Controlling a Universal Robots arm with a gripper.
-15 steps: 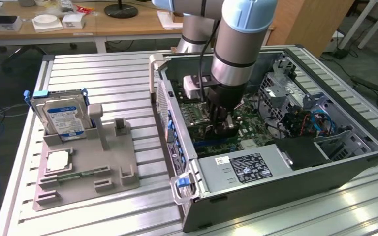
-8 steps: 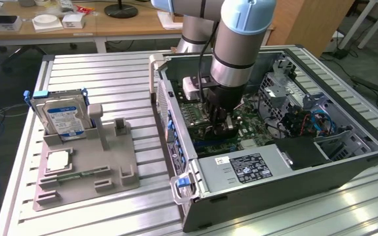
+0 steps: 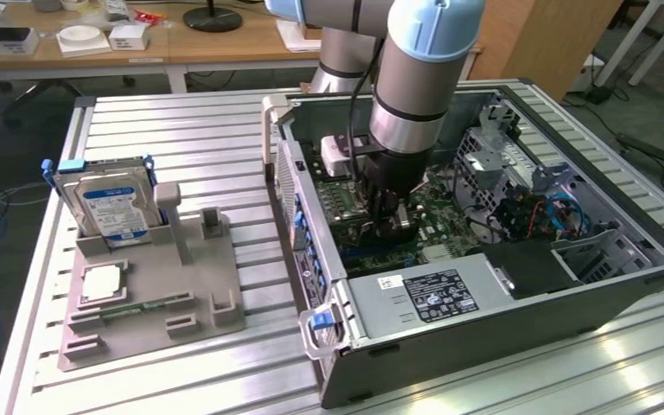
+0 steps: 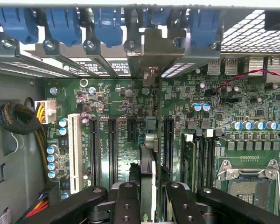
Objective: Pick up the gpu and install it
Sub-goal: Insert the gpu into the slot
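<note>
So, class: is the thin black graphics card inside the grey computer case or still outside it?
Inside: the claw holds the card edge-on above the green motherboard.

The arm [image 3: 407,95] reaches down into the open computer case [image 3: 563,285]

I see the card [image 4: 148,158] edge-on only, its lower end hidden between my hand's [image 4: 149,205] fingers [image 4: 127,200], which the frame edge cuts off. From outside, the arm [image 3: 407,86] covers the hand, and the slot is perhaps hidden beneath it.
</note>
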